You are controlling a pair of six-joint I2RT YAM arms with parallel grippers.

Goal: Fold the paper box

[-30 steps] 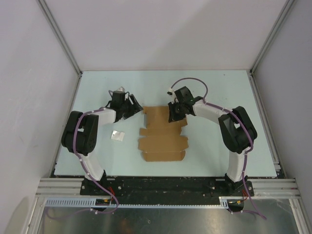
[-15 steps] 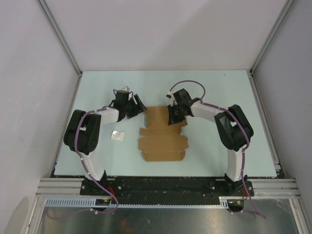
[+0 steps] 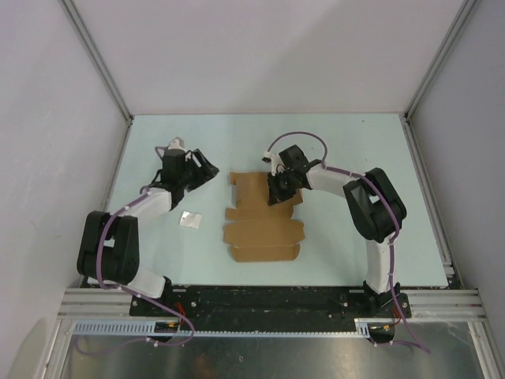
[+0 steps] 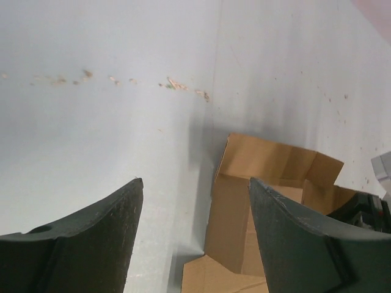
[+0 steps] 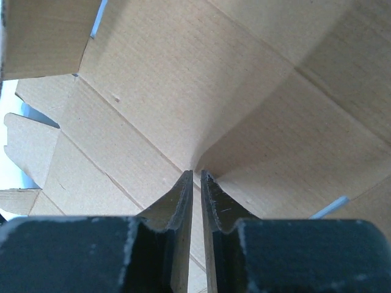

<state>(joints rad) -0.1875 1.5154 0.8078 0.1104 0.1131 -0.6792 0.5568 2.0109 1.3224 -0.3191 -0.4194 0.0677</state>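
The left pincer [image 3: 207,169] has drawn back from the far left corner of the paper box [image 3: 260,233] and now hangs released, jaws wide with nothing between them, a little to the left of it. The right pincer [image 5: 196,173] has crept further onto the far panel. Its jaws are nearly clenched with only a slit between them, tips set on a crease where the cardboard lies flat around them. I cannot tell whether any cardboard is caught in that slit.

I judge the far panel is being rested on by the right arm alone, with the left now free to help.

The box lies mid-surface [image 3: 355,150], near flaps flat and every edge well apart from the rim. A white scrap [image 3: 190,219] sits left of it. There is open room beyond and to both sides.
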